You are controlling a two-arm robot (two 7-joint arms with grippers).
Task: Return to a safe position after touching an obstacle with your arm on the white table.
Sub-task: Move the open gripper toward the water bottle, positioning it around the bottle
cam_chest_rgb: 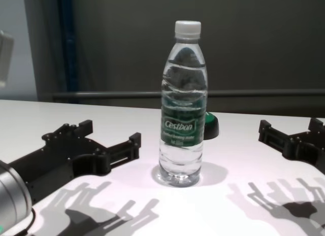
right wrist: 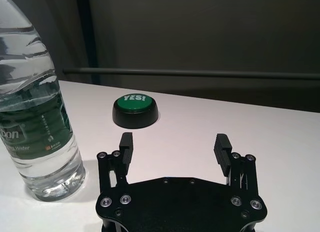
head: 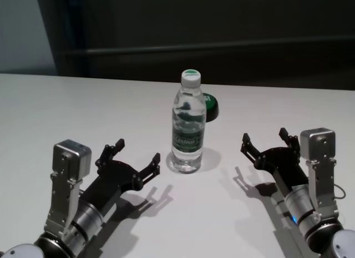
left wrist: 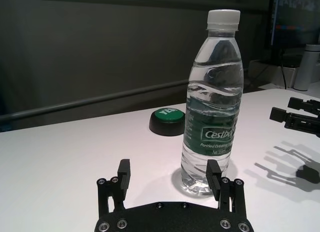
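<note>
The clear water bottle [head: 188, 130] with a white cap and a dark green label stands upright on the white table [head: 66, 102], near its middle. My left gripper [head: 138, 151] is open and empty. It sits low over the table just left of the bottle's base and does not touch it. The left wrist view shows the bottle [left wrist: 212, 107] just beyond one fingertip [left wrist: 213, 174]. My right gripper [head: 264, 136] is open and empty, farther off to the bottle's right. The right wrist view has the bottle [right wrist: 35, 122] off to one side.
A low black puck with a green "YES!" top [head: 211, 104] lies just behind the bottle, slightly right. It shows ahead of the right gripper in the right wrist view [right wrist: 135, 110]. A dark wall with a rail runs behind the table's far edge.
</note>
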